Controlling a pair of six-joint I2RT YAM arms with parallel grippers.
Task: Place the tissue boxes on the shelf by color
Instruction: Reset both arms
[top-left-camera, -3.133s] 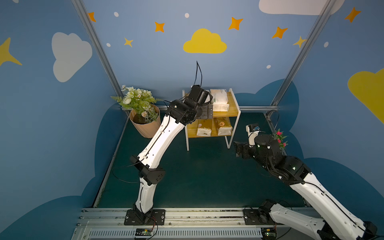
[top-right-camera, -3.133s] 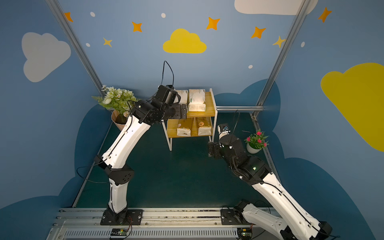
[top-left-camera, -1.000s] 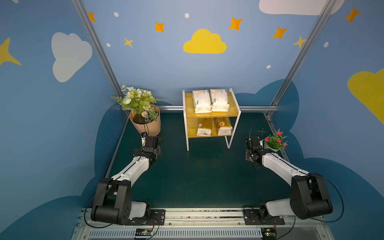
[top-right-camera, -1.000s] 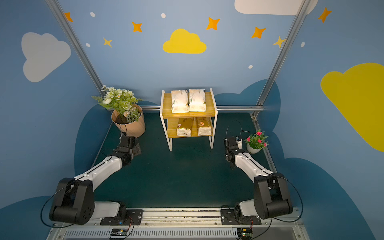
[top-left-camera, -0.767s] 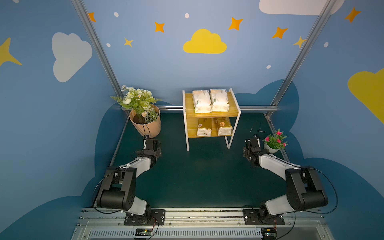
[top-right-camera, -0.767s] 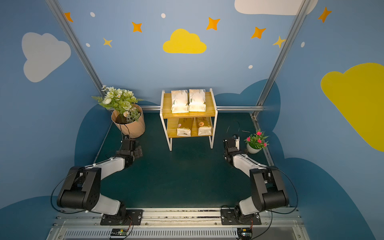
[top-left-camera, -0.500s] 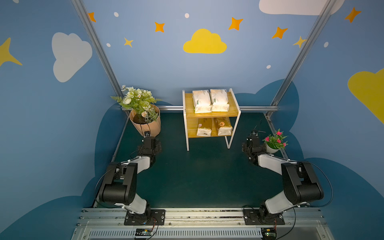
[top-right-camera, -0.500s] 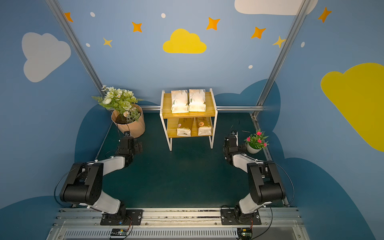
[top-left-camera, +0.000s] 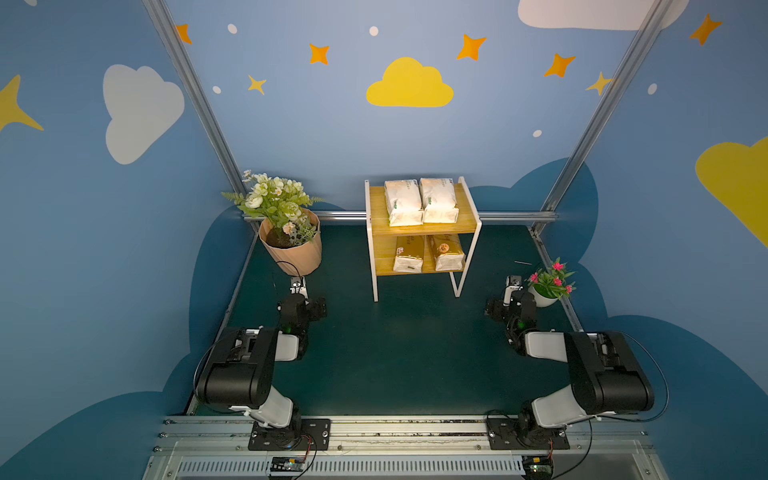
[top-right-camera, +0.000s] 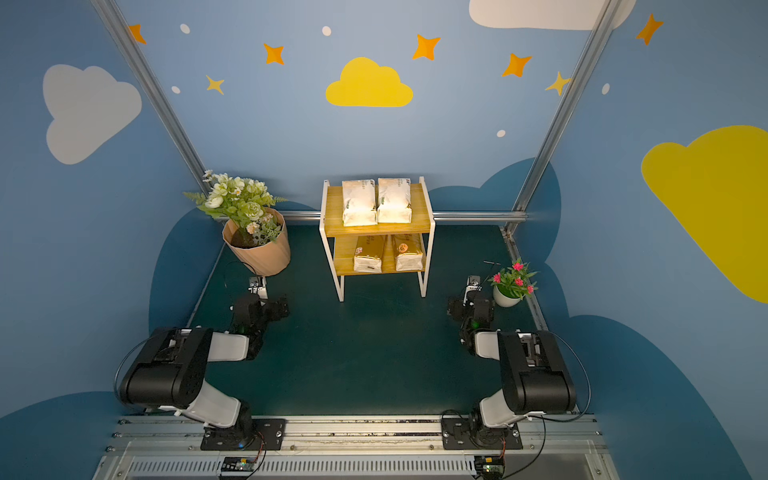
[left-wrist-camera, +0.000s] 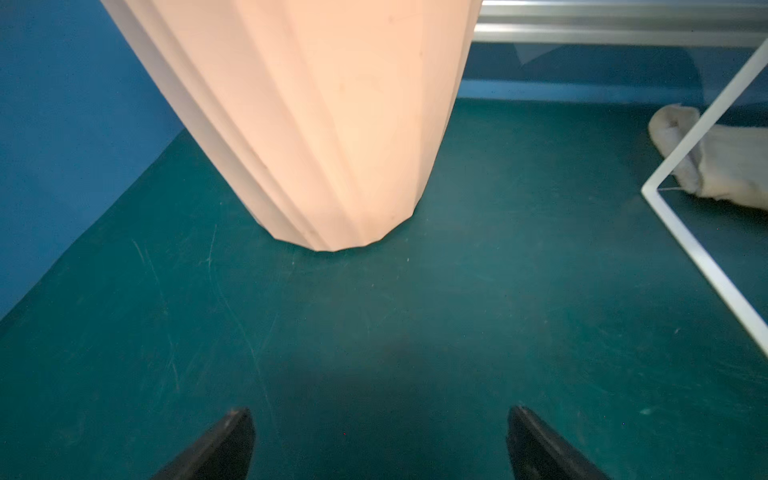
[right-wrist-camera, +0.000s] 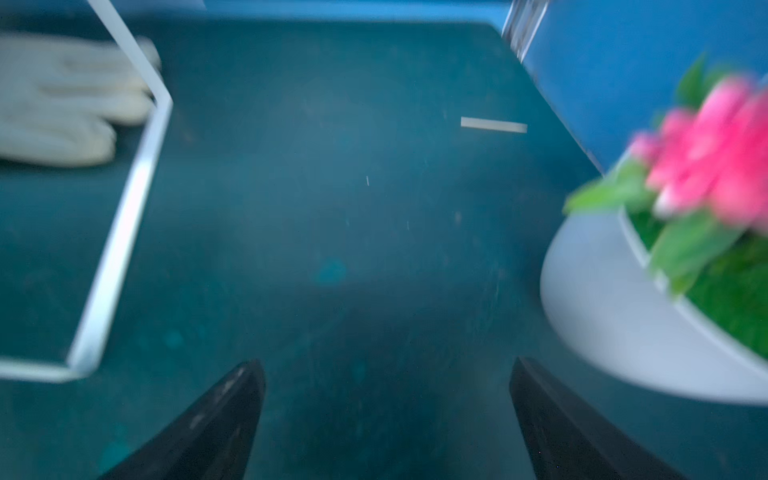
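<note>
In both top views the shelf (top-left-camera: 466, 208) (top-right-camera: 332, 208) stands at the back of the green mat. Two white tissue boxes (top-left-camera: 401, 201) (top-left-camera: 438, 199) lie side by side on its upper board. Two gold tissue boxes (top-left-camera: 409, 253) (top-left-camera: 446, 251) lie on the lower board. My left gripper (top-left-camera: 301, 299) (left-wrist-camera: 380, 415) is low over the mat in front of the peach flowerpot, open and empty. My right gripper (top-left-camera: 509, 299) (right-wrist-camera: 386, 365) is low beside the small flower pot, also open and empty. Both arms are folded near the front rail, apart from the shelf.
The peach flowerpot (top-left-camera: 291, 249) (left-wrist-camera: 324, 124) stands close ahead of the left gripper. A small white pot with pink flowers (top-left-camera: 548, 286) (right-wrist-camera: 615, 299) sits beside the right gripper. A pale glove (right-wrist-camera: 62, 104) (left-wrist-camera: 731, 166) lies under the shelf, behind its white leg (right-wrist-camera: 124, 208). A thin stick (right-wrist-camera: 493, 124) lies on the mat.
The left arm has left the shelf's upper board and both arms have folded down toward the front rail. Over the last second their elbows dropped further; both grippers stayed open.
</note>
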